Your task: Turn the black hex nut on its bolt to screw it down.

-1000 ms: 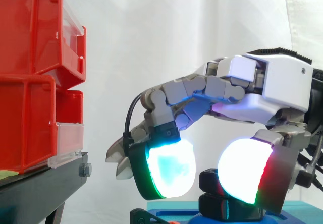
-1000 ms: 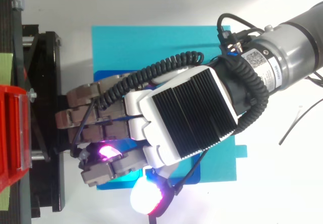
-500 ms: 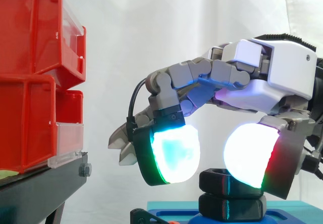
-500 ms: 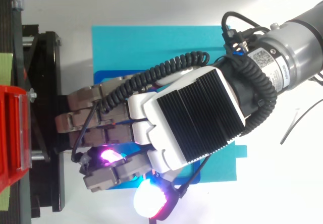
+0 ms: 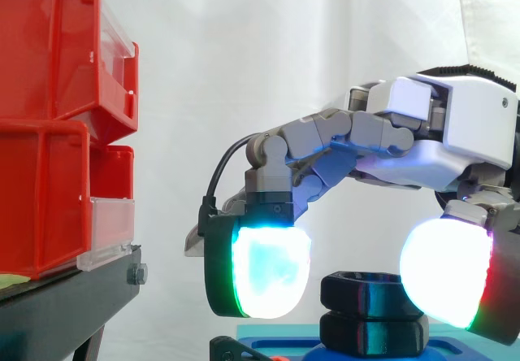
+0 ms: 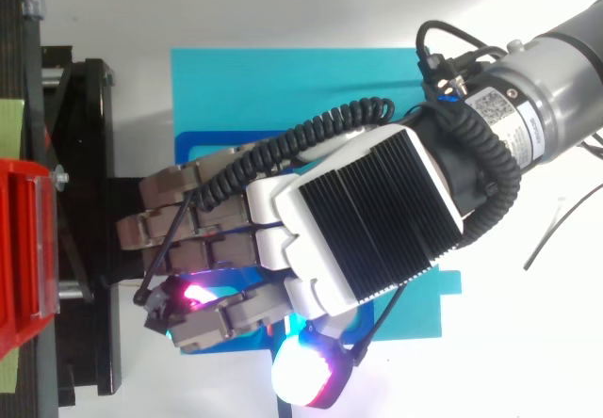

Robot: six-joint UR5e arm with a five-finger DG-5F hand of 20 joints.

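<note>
Fig. The white-and-grey robot hand [image 5: 455, 133] hangs released, straddling the black hex nut [image 5: 372, 290], which stands on a flat cyan base plate [image 6: 283, 88]. The glowing pads [image 5: 264, 270] do not clamp it. An off-centre closure could slip off the nut's flats. The stacked red plastic bins [image 5: 49, 117] stand well apart, leaving free room.

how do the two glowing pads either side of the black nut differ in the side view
The left pad glows cyan-white with a green rim; the right pad glows plain white with a red and green rim. The left pad stands apart from the black hex nut, with a gap showing; the right pad overlaps the nut's edge, contact unclear. Both belong to the hand and hang at about the nut's height.
</note>
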